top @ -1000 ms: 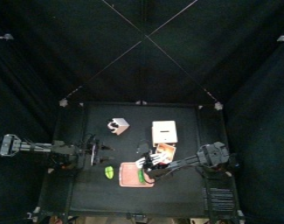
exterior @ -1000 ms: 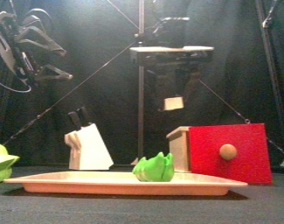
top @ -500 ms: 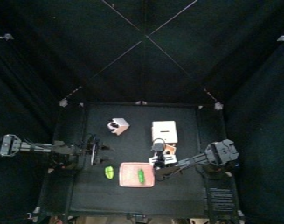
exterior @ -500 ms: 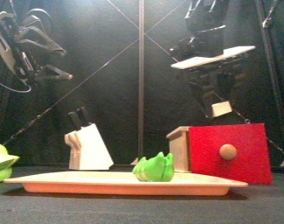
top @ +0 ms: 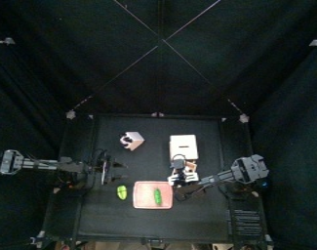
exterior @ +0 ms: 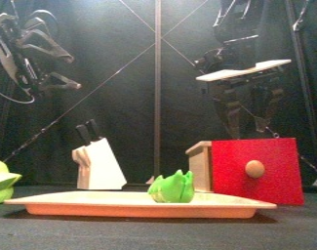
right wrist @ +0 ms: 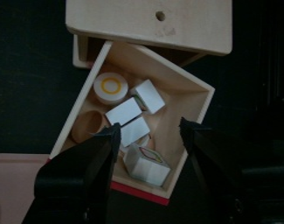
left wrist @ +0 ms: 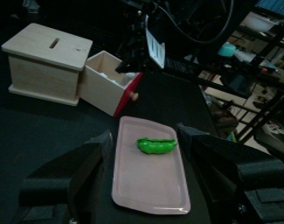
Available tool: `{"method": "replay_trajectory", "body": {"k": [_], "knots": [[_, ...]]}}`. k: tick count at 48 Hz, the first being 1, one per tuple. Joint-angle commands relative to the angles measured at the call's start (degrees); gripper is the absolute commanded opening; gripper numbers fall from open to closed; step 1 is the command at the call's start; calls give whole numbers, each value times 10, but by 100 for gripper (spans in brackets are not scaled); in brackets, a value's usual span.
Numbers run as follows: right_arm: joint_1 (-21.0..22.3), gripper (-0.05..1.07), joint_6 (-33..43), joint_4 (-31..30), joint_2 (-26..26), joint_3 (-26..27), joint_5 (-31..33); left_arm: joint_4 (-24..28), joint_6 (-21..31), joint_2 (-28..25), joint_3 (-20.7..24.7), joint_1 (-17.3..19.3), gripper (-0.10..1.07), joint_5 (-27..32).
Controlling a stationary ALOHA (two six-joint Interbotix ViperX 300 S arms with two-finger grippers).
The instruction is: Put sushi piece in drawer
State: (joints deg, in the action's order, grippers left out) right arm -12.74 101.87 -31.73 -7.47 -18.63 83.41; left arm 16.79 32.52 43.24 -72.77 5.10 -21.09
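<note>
The right gripper's (right wrist: 148,144) jaws stand wide apart, holding nothing, directly above the open drawer (right wrist: 145,105); a sushi piece (right wrist: 148,164) lies inside it between the jaws, among other small pieces. Nearer the desk's front edge a pink tray (exterior: 141,203) carries a green vegetable (exterior: 173,186). The left gripper (left wrist: 144,197), jaws spread wide, hangs at the left.

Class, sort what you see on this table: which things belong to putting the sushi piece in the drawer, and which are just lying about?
Belongs to the job: sushi piece, open drawer, right gripper above it.
Just lying about: knife block, pink tray, green pod on it, green toy beside the tray.
</note>
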Motion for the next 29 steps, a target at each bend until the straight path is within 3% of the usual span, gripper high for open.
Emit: {"method": "replay_trajectory", "body": {"k": [1, 15, 21, 29], "knots": [[2, 89, 5, -8, 27, 4, 1, -1, -1, -1, 7, 2, 94, -4], [-4, 86, 42, -31, 45, -15, 2, -1, -1, -1, 7, 2, 94, -4], [-10, 77, 56, -30, 61, -36, 3, 0, -1, -1, 7, 2, 94, -3], [-17, 58, 66, -15, 89, -69, 2, -1, -1, -2, 9, 2, 94, -4]]}}
